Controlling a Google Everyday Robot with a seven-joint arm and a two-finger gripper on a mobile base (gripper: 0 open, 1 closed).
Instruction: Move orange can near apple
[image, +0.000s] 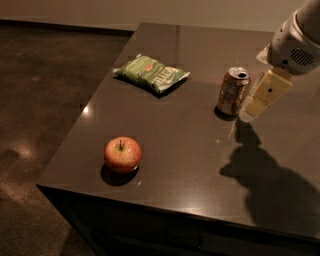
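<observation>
The orange can (233, 91) stands upright on the dark table (200, 165), right of centre, its silver top and opening showing. The apple (122, 154), red and yellow with a dark stem, sits near the table's front left corner, well apart from the can. My gripper (256, 104) hangs from the white arm at the upper right. Its cream finger comes down just to the right of the can, very close to its side. It holds nothing that I can see.
A flat green chip bag (151, 74) lies at the back left of the table, left of the can. The table's left and front edges drop to a dark floor (40, 100). The arm's shadow falls on the table's right front.
</observation>
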